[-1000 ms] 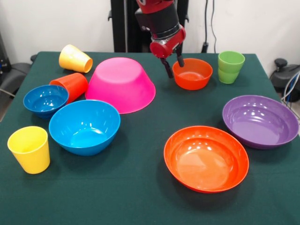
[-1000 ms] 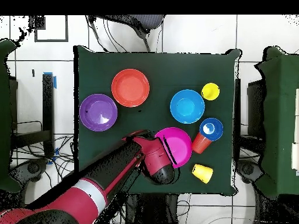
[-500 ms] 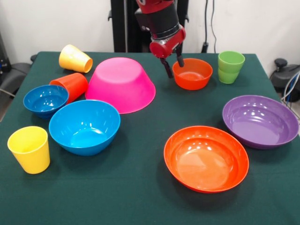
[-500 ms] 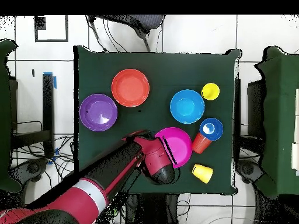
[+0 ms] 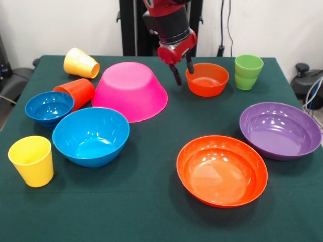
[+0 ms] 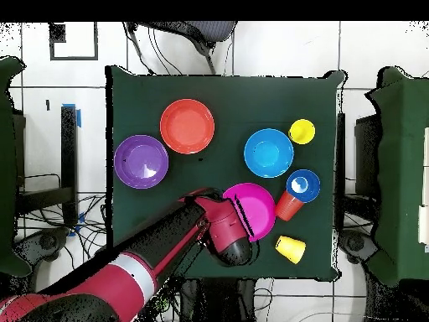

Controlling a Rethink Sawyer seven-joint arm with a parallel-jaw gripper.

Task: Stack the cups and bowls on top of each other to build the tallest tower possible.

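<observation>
Front view of a green table point(image 5: 151, 212) carrying ten plastic vessels. The red and black arm point(image 5: 169, 22) descends from twelve o'clock, and its gripper point(image 5: 182, 68) hangs with the two dark fingers point(image 5: 176, 74) spread apart and nothing between them; one finger stands just beside the left rim of the small orange bowl point(image 5: 207, 79), the other over that rim, though contact cannot be judged. At nine o'clock of the gripper the large pink bowl point(image 5: 130, 91) rests upside down, with nothing on it. The green cup point(image 5: 248, 71) stands upright at three o'clock of the small orange bowl. The purple bowl point(image 5: 280, 130) sits open side up toward four o'clock of the table, and the wide orange bowl point(image 5: 222, 169) lies just beside it at its seven o'clock. The medium blue bowl point(image 5: 91, 136) sits at six o'clock of the pink bowl, close to its rim. The small blue bowl point(image 5: 49, 108) lies at ten o'clock of the medium blue one, and the orange-red cup point(image 5: 76, 93), tipped on its side, lies between it and the pink bowl. One yellow cup point(image 5: 80, 63) lies on its side at the far left; the other yellow cup point(image 5: 32, 160) stands upright near the left front corner. In the overhead view the arm point(image 6: 159, 256) hides the small orange bowl and the green cup.
</observation>
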